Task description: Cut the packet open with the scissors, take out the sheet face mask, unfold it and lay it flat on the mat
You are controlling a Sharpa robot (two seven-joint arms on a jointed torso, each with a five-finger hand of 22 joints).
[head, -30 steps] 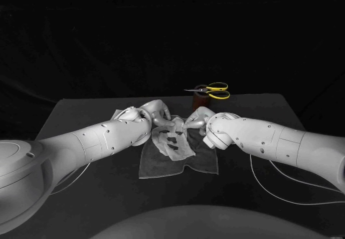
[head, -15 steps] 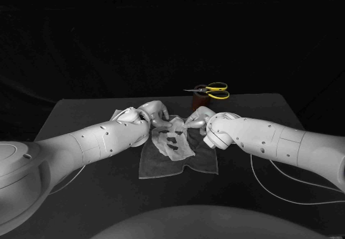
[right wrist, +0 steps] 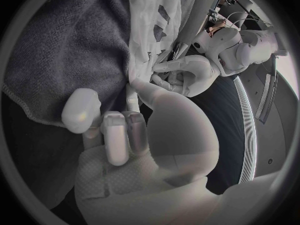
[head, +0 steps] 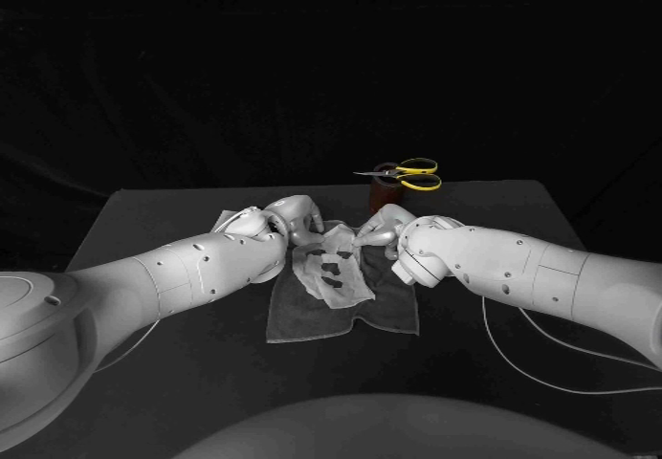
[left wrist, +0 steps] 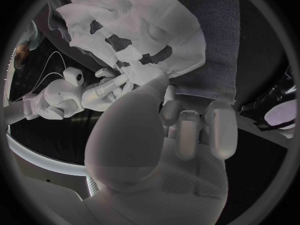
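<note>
Sheet face mask [head: 348, 287] on mat [head: 297, 320], black table [head: 165, 212]; far corners pinched by left hand [head: 287, 218], right hand [head: 383, 226] fingers [right wrist: 116, 135]

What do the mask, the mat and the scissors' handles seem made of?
The mask: thin, limp white sheet, probably fibre; it wrinkles. The mat: soft grey cloth; fuzzy surface, stitched hem. The scissors handles: smooth yellow, likely plastic.

Dim scene, black backdrop swallowing surroundings. Soft light from above brightens glossy white arms [head: 552, 277]; matte black table [head: 511, 206] dull grey. Wrist views fisheye-bent, edges darkening.
</note>
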